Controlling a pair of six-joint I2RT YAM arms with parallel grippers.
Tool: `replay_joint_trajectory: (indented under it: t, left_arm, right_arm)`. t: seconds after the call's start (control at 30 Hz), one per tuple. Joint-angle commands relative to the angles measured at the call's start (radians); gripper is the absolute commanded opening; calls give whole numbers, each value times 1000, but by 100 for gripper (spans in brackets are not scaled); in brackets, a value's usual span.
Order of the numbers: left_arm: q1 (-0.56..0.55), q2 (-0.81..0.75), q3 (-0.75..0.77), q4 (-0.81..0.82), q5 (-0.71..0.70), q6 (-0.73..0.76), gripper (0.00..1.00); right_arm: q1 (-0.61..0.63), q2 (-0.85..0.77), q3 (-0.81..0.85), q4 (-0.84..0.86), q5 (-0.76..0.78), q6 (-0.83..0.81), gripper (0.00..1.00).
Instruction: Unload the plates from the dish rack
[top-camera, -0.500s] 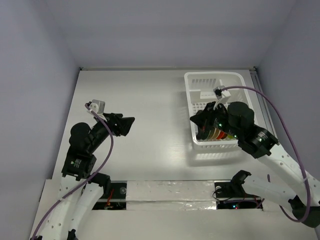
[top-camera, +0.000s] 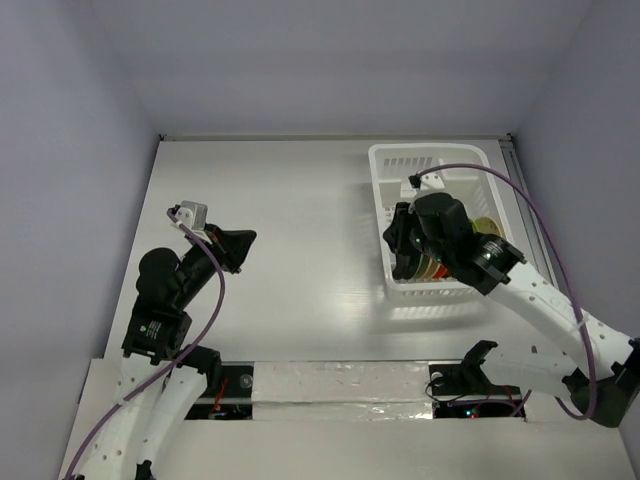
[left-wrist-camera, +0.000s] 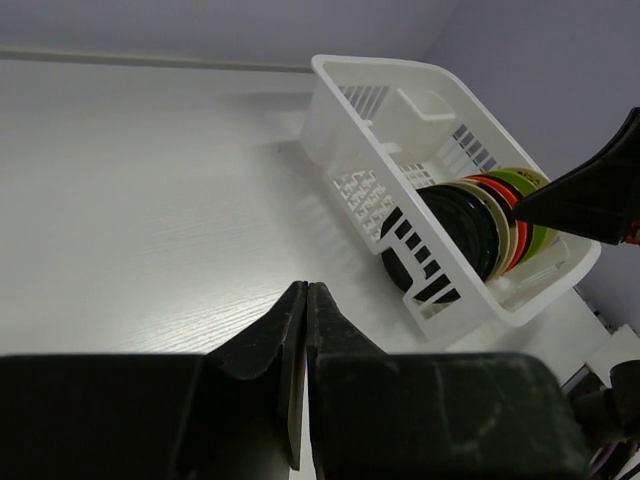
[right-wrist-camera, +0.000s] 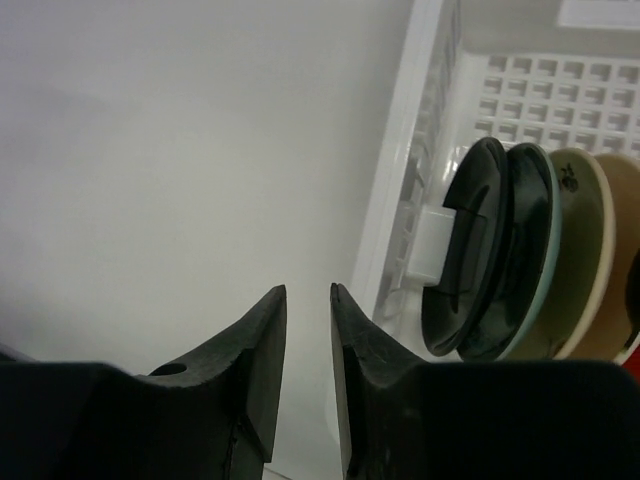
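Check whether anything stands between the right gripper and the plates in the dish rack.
Yes. In the right wrist view the right gripper hangs outside the dish rack, so its slotted side wall stands between the jaws and the plates. Their upper rims look uncovered.

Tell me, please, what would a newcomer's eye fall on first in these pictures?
First, the row of colourful plates standing on edge in the white dish rack at the far right of the table. Next, the right hand hovers by the rack's left wall, fingers slightly parted and holding nothing. The left hand hangs shut above the table's left side, away from the rack.
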Motion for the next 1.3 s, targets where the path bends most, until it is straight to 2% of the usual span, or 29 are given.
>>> replay_joint_trajectory:
  t: [0.0, 0.1, 0.13, 0.17, 0.2, 0.37, 0.6, 0.7, 0.77, 1.1, 1.2, 1.27]
  left_arm:
    - [4, -2, 39, 18, -46, 6, 0]
    - [4, -7, 41, 8, -74, 6, 1]
    - [4, -7, 39, 5, -80, 4, 6]
    - [4, -8, 38, 4, -85, 4, 19]
    - [4, -7, 38, 1, -88, 3, 24]
    - [4, -8, 34, 2, -86, 0, 36]
    - [4, -10, 38, -1, -83, 3, 38]
    - [4, -13, 38, -1, -81, 4, 38]
    - [4, -16, 39, -1, -83, 4, 38]
    - [4, -13, 41, 1, -82, 6, 37]
    - [4, -13, 41, 5, -78, 7, 37]
    - [4, -13, 41, 7, -75, 9, 37]
  right_arm:
    - [8, 45, 50, -38, 98, 7, 31]
    - [8, 111, 70, -116, 199, 28, 32]
    - [8, 124, 76, -127, 221, 34, 33]
    - [8, 131, 76, -137, 236, 37, 34]
    - [8, 141, 75, -147, 253, 44, 36]
    - [8, 151, 67, -186, 339, 62, 40]
    - [-1, 179, 64, -213, 399, 79, 38]
    - [-1, 199, 53, -177, 385, 68, 36]
    - [-15, 216, 50, -163, 399, 68, 31]
    - [-64, 337, 47, -118, 434, 45, 28]
    - [-64, 342, 52, -115, 439, 38, 19]
    - [-64, 337, 55, -111, 446, 30, 7]
